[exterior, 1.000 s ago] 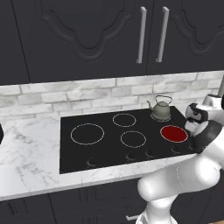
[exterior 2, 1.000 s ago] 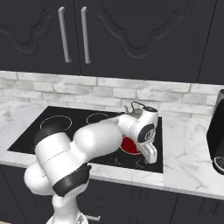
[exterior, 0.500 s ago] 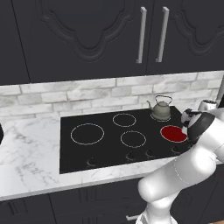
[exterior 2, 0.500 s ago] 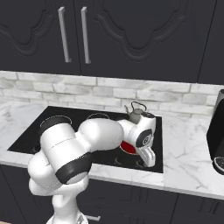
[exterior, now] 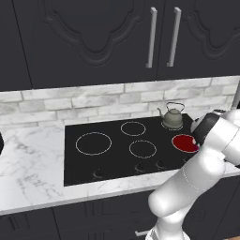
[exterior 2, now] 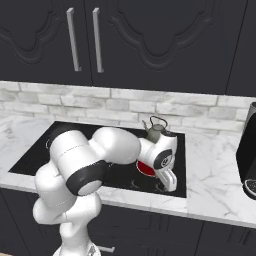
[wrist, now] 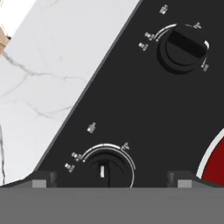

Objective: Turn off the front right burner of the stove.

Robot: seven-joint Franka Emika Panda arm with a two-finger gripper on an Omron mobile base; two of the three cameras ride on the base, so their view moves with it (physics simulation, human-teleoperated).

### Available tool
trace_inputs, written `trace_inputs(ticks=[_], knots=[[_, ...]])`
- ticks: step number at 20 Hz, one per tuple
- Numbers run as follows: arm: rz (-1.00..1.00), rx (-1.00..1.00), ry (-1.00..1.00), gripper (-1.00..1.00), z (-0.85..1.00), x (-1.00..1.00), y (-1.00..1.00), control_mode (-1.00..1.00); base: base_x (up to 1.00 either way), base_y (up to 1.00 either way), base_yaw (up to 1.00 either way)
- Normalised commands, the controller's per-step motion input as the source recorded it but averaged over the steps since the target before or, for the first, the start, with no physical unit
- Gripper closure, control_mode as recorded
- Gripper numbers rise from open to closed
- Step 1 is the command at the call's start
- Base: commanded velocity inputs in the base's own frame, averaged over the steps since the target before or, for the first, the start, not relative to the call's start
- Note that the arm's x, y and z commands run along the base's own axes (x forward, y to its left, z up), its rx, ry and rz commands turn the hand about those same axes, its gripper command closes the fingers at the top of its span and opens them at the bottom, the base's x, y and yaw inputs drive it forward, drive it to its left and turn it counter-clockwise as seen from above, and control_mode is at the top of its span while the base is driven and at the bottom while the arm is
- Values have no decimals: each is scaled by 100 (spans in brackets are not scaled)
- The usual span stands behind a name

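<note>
The stove (exterior: 79, 164) is a glossy black glass cooktop set in the marble counter. Its front right burner (exterior: 184, 143) glows solid red, while the other circles are thin white rings. In the right base view my arm covers most of the stove (exterior 2: 32, 155), and a slice of the red burner (exterior 2: 145, 169) shows beside my gripper (exterior 2: 170, 182), which points down at the front right corner. In the hand view the gripper (wrist: 111, 180) is open, its fingertips (wrist: 43, 179) on either side of a knob (wrist: 109, 169) without touching it. A second knob (wrist: 182, 47) lies farther off, and the burner's red edge (wrist: 216, 164) is at the right.
A grey kettle (exterior: 172, 117) stands on the back right burner, just behind the red one, and also shows in the right base view (exterior 2: 156, 131). White marble counter (wrist: 52, 65) borders the stove. A dark appliance (exterior 2: 247, 155) stands on the counter at the far right.
My forearm and elbow have swung a little to the left over the stove's right end. The hand has stayed low over the front right knobs. The burner still glows red.
</note>
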Motion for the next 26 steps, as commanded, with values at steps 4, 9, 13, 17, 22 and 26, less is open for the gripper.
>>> trace_inputs(ticks=[4, 9, 13, 17, 22, 26], knots=[[0, 0, 0, -100, -7, 3, -1, -100, 0, 0, 0], [0, 0, 0, -100, 0, 0, -8, -100, 0, 0, 0], [0, 0, 0, -100, 0, -2, -8, -100, 0, 0, 0], [0, 0, 0, -100, 0, -2, -1, -100, 0, 0, 0], [0, 0, 0, -100, 0, 0, 0, -100, 0, 0, 0], [0, 0, 0, -100, 0, 0, 0, -100, 0, 0, 0]])
